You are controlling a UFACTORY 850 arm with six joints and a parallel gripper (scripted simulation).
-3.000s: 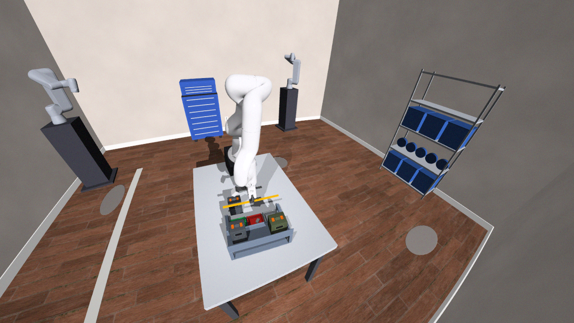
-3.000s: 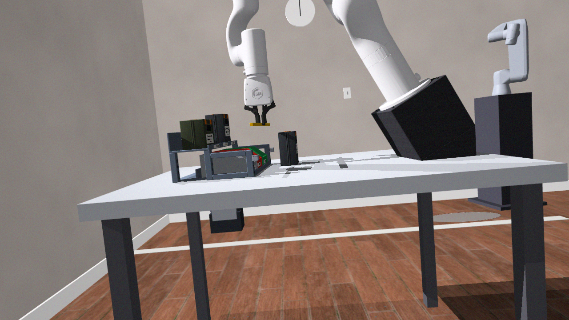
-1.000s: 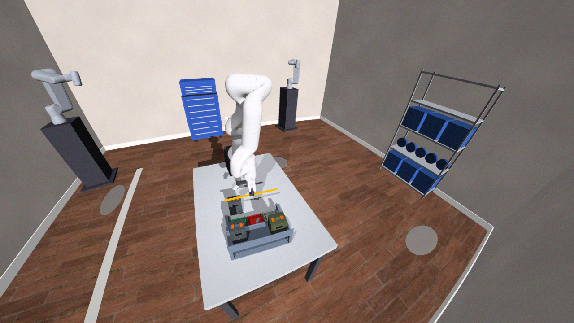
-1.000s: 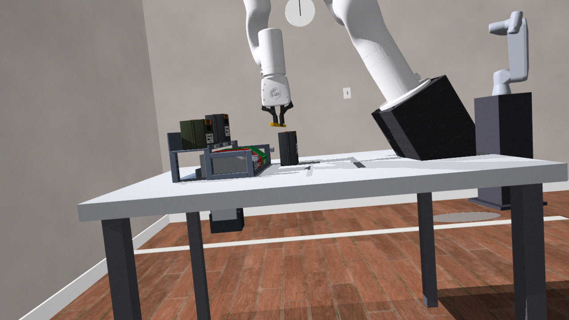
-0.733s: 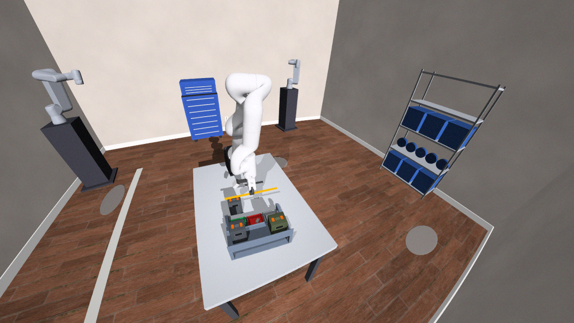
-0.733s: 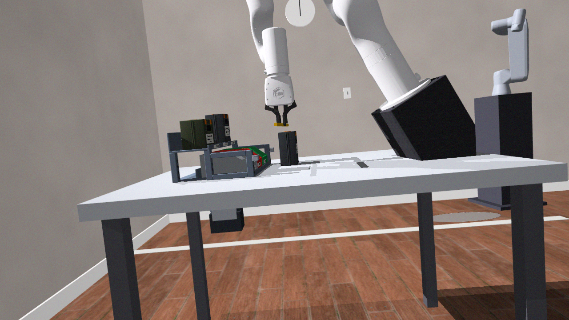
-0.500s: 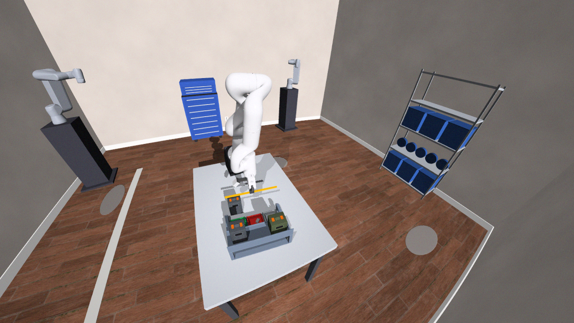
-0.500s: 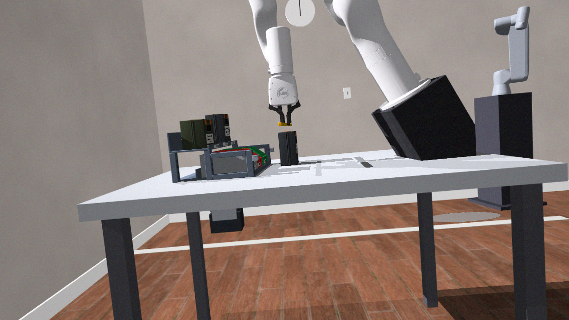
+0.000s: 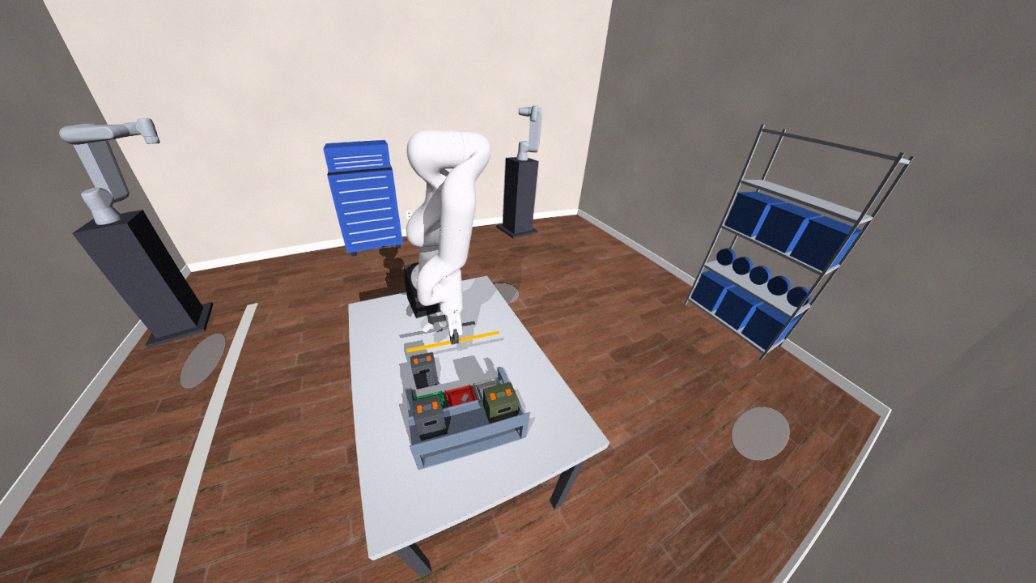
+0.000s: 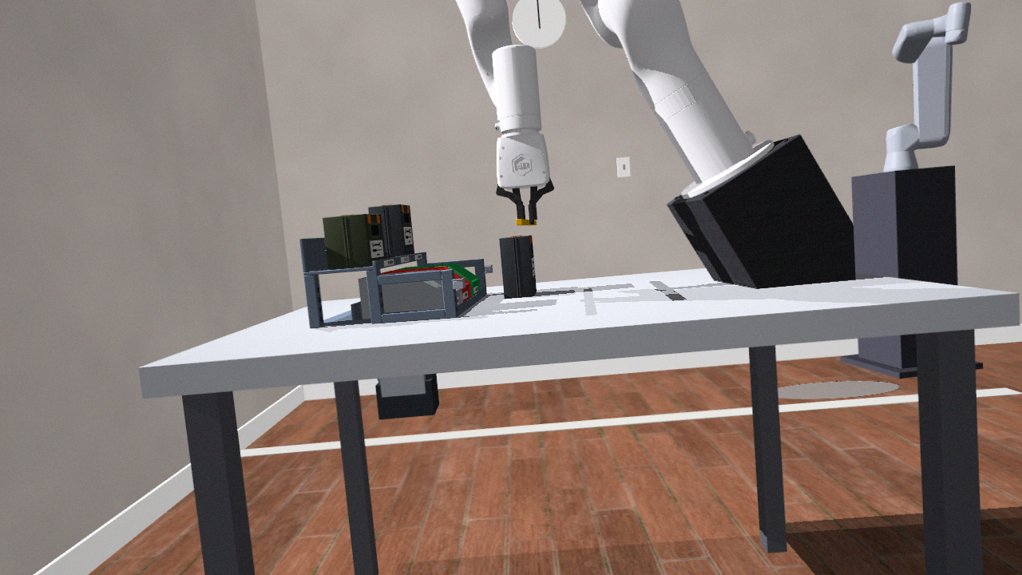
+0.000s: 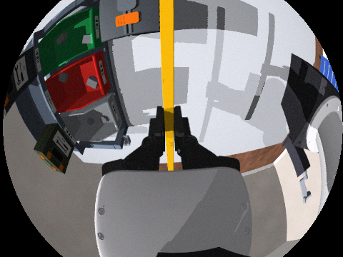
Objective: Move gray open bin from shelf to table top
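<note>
My gripper (image 9: 454, 336) is shut on a long thin yellow bar (image 9: 449, 342) at its middle and holds it level above the table, behind the small shelf (image 9: 463, 416). In the wrist view the bar (image 11: 167, 48) runs straight out between my fingers. The gray open bin (image 11: 93, 117) sits on the shelf's lower level beside a red bin (image 11: 78, 82) and a green bin (image 11: 71, 38), small parts inside them. From the side the gray bin (image 10: 403, 294) is the nearest one in the shelf.
An olive closed box (image 9: 499, 401) and a dark gray closed box (image 9: 428, 415) stand on the shelf's top level. Another dark gray box with orange marks (image 9: 423, 369) stands on the table behind the shelf, below the bar's left end. My arm's base is at the table's far edge.
</note>
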